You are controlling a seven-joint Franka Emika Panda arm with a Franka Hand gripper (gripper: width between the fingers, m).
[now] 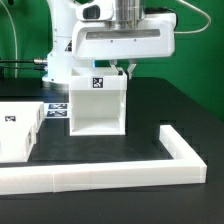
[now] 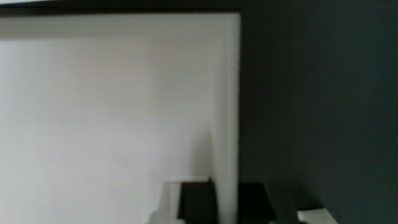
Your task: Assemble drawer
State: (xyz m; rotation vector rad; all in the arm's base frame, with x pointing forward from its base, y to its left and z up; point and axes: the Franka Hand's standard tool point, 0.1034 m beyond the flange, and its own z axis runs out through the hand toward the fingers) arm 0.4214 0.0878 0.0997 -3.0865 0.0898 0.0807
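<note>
Drawer shell (image 1: 97, 105), smooth white plastic, cube-shaped

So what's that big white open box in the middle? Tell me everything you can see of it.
It is the drawer shell, a white, plastic-looking hollow cube with its open side toward the exterior camera. A black-and-white square tag sits on its upper front. It stands upright on the dark table, apart from the smaller trays and the rail. The gripper is at its right top edge; contact is unclear.
</note>
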